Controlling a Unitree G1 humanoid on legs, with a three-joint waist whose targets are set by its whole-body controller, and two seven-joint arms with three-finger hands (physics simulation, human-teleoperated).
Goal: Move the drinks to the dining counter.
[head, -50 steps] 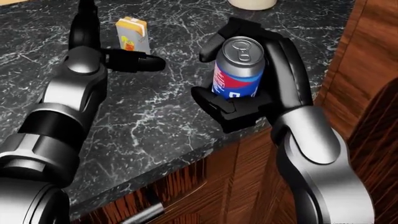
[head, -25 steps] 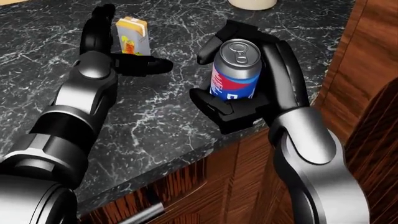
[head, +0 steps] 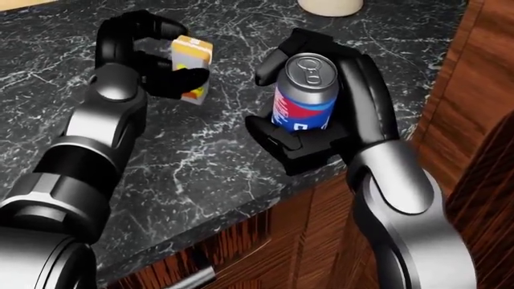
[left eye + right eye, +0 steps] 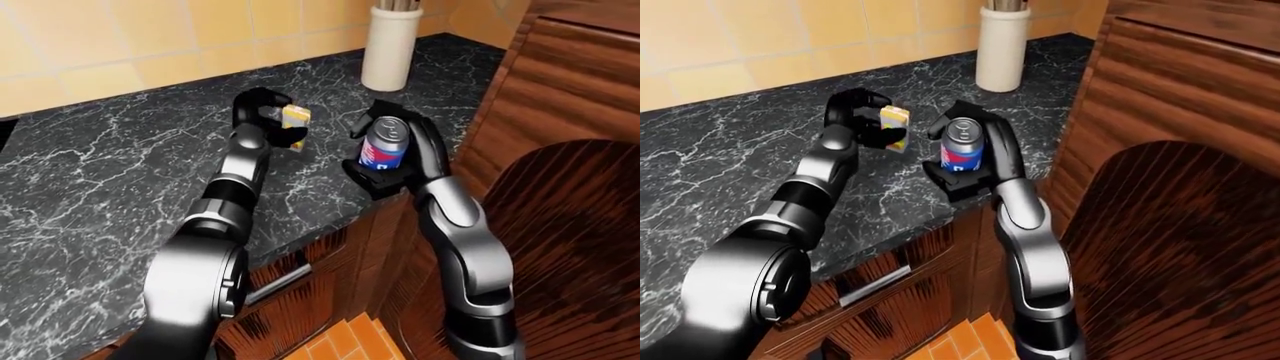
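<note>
We have both drinks in hand above the dark marble surface (image 3: pixel 209 162). Our right hand (image 3: pixel 309 129) is wrapped around the can (image 3: pixel 304 93), fingers curled over its far side and a thumb block under its lower edge, so the can sits upright and appears lifted just off the surface, near the wooden edge. A can like this is stiff and smooth; we judge it slippery rather than fragile, and best held around its middle, as now, with the top kept level.

To the left of the can, our left hand (image 3: pixel 149 57) pinches the carton (image 3: pixel 193 69), fingers hooked over its top and a thumb against its lower face. The carton tilts, its top leaning left, and looks raised from the surface. We expect it to be light and its walls soft, so a hard squeeze could dent it; the flat broad faces are the safer place to press.

Beyond the can stands a cream jar (image 4: pixel 388 52), well apart from both hands.
</note>
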